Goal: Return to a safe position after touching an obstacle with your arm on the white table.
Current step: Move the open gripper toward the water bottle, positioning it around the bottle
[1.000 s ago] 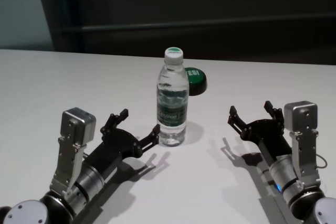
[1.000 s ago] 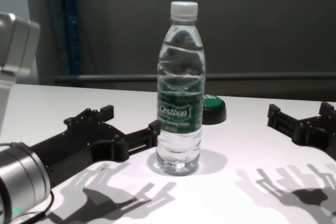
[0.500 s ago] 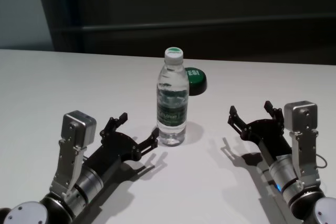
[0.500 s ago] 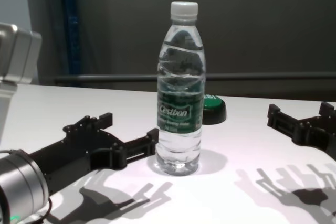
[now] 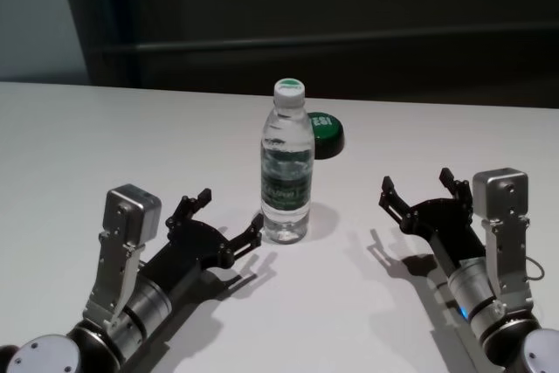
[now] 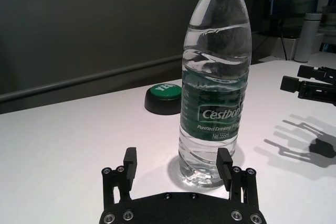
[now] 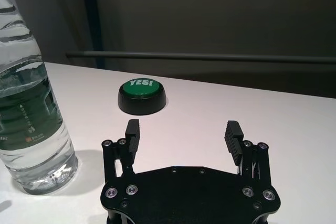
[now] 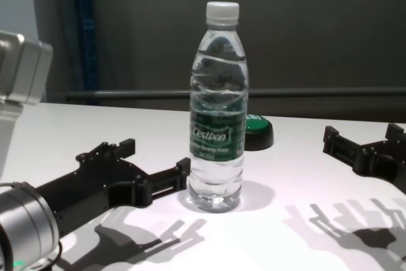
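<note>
Your left wrist view reads the "Cestbon" label on the water bottle (image 6: 215, 77); the head view shows only its place, upright mid-desk (image 5: 105, 137), the green button (image 5: 324, 133) behind it. The left end effector (image 5: 229, 214) is spread wide and holds nothing, one fingertip (image 8: 182, 168) just beside or touching the bottle's base. Your right end effector (image 5: 417, 188) rests well apart, also wide and empty.

Robot lab, bare white table (image 5: 131, 128), green "YES!" button (image 7: 142, 96), dark wall

"Cestbon" on bottle (image 8: 217, 109); "YES!" on button (image 7: 142, 96)
</note>
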